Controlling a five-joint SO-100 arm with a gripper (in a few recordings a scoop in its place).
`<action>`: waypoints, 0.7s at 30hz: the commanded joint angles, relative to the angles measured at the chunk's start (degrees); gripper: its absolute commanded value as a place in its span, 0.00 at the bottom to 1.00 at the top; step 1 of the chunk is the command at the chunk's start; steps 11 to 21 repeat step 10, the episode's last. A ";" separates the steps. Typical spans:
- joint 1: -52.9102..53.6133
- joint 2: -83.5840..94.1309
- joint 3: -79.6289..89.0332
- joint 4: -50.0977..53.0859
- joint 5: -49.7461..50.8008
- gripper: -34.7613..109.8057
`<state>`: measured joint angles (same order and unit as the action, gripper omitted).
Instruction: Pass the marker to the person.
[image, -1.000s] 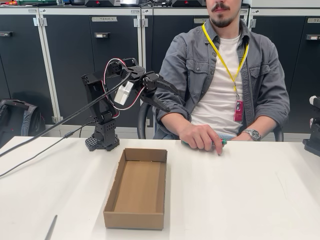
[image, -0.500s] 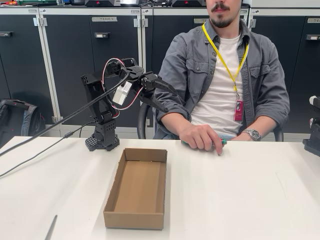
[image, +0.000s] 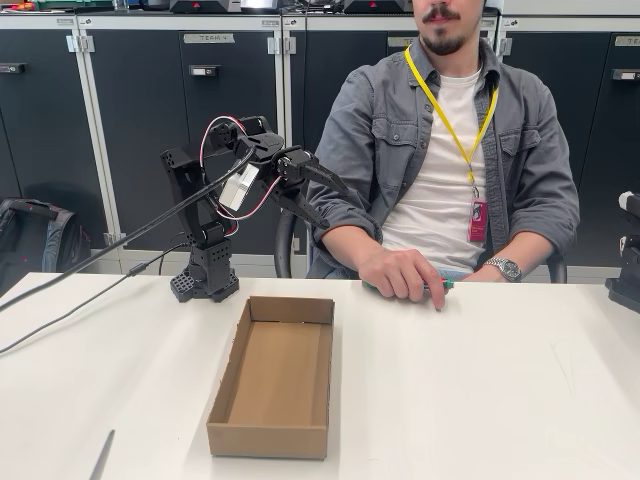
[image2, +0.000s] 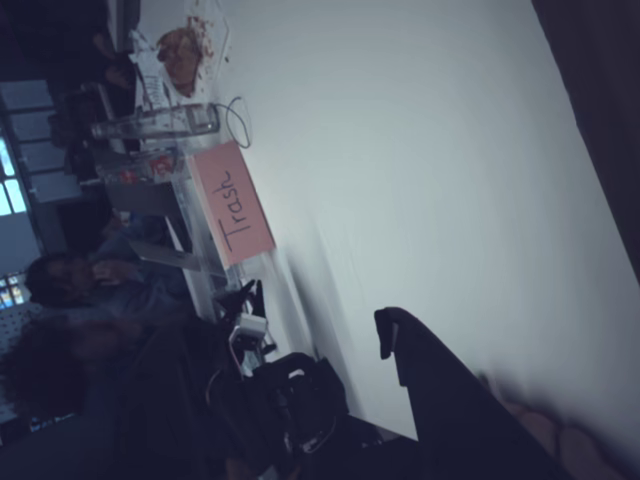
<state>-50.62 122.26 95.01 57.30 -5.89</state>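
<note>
Green marker (image: 441, 285) lies on the bench (image: 480, 380) under the person's hand (image: 402, 272), so the pass looks done, while the gripper (image: 335, 201) hangs empty, spread wide.

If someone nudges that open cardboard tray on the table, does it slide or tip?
Probably slides: the shallow brown cardboard tray sits flat on the smooth white table, low and wide. It looks empty, so likely light. Its thin walls may flex under a pinch.

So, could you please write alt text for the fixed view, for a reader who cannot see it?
A seated person rests a hand on a green marker lying on a white table. A black robot arm's end effector is raised in the air, open and holding nothing. An open cardboard box lies on the table.
</note>
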 joint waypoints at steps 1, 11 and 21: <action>0.26 3.08 0.09 0.18 -0.62 0.51; 0.70 3.60 1.14 0.44 -0.62 0.51; 0.70 3.60 1.14 0.44 -0.62 0.51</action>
